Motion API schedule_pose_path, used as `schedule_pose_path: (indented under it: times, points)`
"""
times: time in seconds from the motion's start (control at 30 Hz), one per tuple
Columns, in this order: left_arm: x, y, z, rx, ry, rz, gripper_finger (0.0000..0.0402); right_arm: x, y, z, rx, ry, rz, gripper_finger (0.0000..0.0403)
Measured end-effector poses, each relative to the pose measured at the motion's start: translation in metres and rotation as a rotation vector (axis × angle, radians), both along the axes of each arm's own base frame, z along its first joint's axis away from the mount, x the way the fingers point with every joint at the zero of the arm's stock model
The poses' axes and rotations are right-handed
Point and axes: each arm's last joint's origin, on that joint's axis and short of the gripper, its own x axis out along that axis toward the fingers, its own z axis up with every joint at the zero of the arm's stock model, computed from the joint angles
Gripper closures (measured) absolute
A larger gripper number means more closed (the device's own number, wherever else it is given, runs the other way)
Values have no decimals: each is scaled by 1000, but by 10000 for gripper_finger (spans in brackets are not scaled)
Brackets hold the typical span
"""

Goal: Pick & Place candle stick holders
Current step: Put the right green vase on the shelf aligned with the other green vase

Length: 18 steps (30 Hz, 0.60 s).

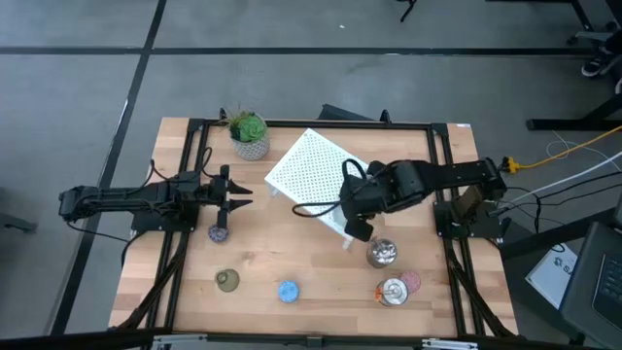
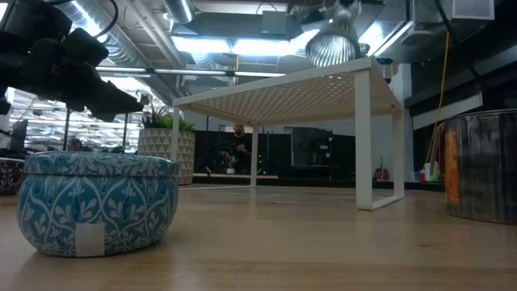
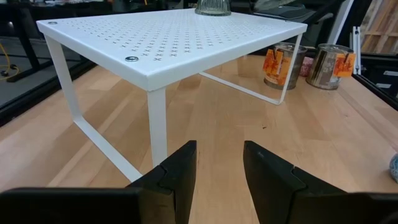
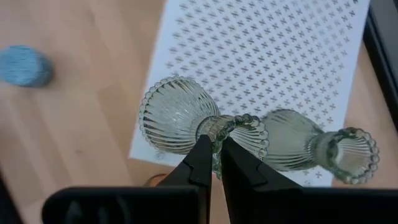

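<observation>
Right fingers (image 4: 213,163) pinch a green holder's (image 4: 205,124) rim above the stand (image 4: 273,56).

i'm in a lab workshop: exposed ceiling ducts (image 2: 121,56) at my eleven o'clock, taped concrete floor (image 1: 292,78) around my table (image 1: 292,262).

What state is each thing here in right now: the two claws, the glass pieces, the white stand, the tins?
Right gripper: shut on the rim of a glass holder.
Held glass holder: upright just above the white stand.
Second glass holder: upright on the stand, beside the first.
White stand: upright on the table.
Left gripper: open, empty.
Blue tin: lid on, on the table.
Silver tins: upright on the table.
</observation>
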Motion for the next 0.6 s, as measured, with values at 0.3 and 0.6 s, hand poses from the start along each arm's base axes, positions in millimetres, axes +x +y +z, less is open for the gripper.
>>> schedule_pose_path:
  times: [0.3,0.6]
  points:
    - [0,0,0,0,0,0,274,4,-12,-18,-51,62,-37,380]
    - [0,0,0,0,-1,0,274,5,-17,-19,-103,74,-5,380]
